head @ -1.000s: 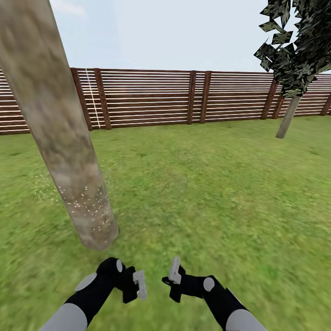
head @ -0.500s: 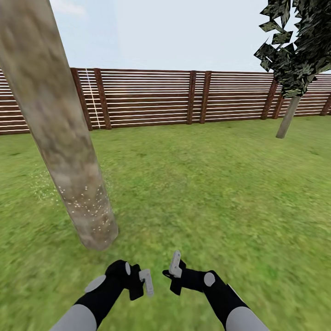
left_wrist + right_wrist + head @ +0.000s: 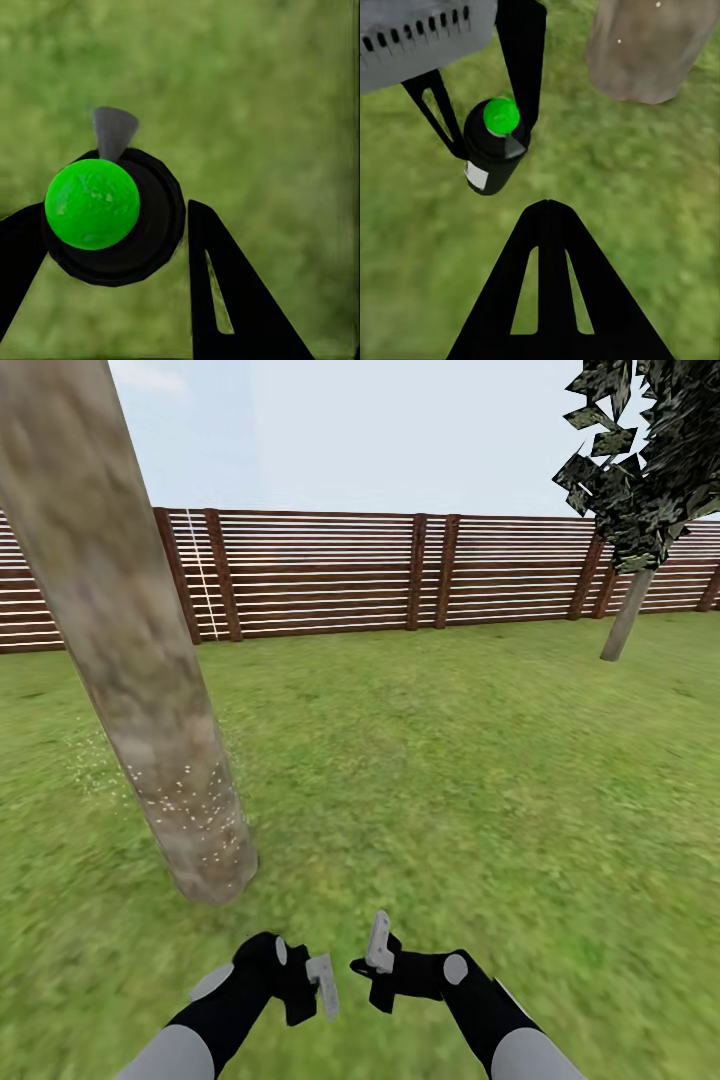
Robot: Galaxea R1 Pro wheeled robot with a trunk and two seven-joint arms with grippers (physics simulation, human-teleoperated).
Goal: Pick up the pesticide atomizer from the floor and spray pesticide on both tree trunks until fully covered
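Observation:
A thick mottled grey-brown tree trunk (image 3: 150, 690) leans at the left, its foot close ahead of my arms. White specks of pesticide (image 3: 185, 805) dot its lower part and the grass beside it. The pesticide atomizer (image 3: 493, 154), a black bottle with a green top (image 3: 92, 204), sits between the fingers of my left gripper (image 3: 322, 985), which is shut on it low over the lawn (image 3: 450, 760). My right gripper (image 3: 378, 945) is shut and empty, a short way to the right of the left one. The trunk's base (image 3: 649, 52) stands just beyond the bottle. The other tree is in view.
A brown slatted wooden fence (image 3: 400, 570) closes off the far side of the grass. A thin-stemmed tree with dark leaves (image 3: 625, 615) stands at the far right near the fence. Open grass stretches ahead and to the right.
My left gripper has shifted a little to the right, closer to the right gripper. The right gripper, the trunk and the view have barely moved.

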